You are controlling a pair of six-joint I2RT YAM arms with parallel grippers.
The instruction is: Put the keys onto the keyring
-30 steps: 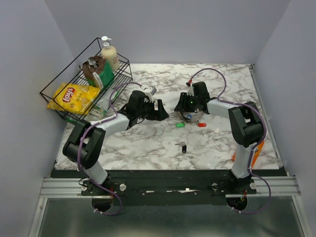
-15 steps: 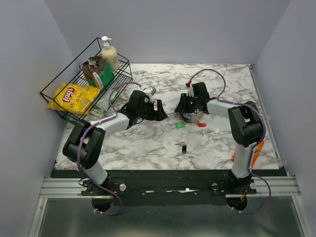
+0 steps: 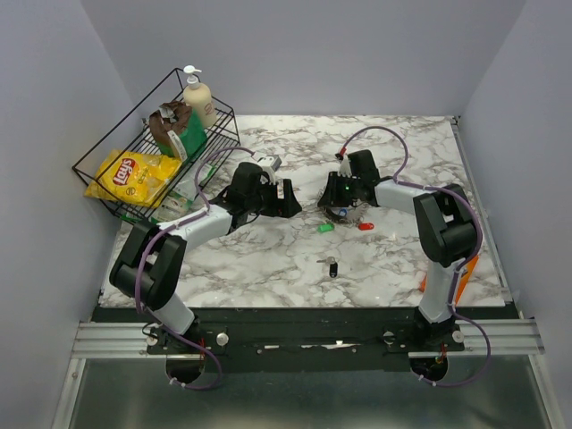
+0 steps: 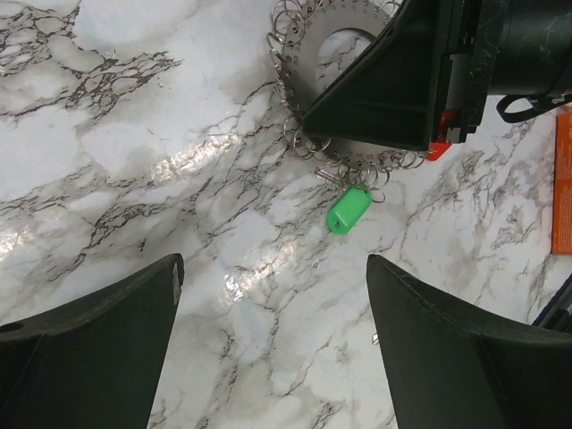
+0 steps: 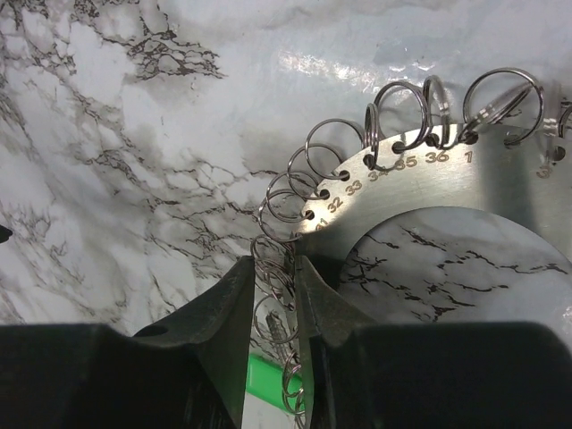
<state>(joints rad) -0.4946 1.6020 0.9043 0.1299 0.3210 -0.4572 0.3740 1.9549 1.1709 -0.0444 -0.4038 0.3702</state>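
keyring (image 5: 393, 192) cropped, red key (image 4: 436, 151) mostly hidden

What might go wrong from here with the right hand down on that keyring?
The right hand straddles several small loops on the keyring at once, so it may pinch a bunch instead of one, or drag the whole keyring. The green key lies right by those loops and could get knocked aside.
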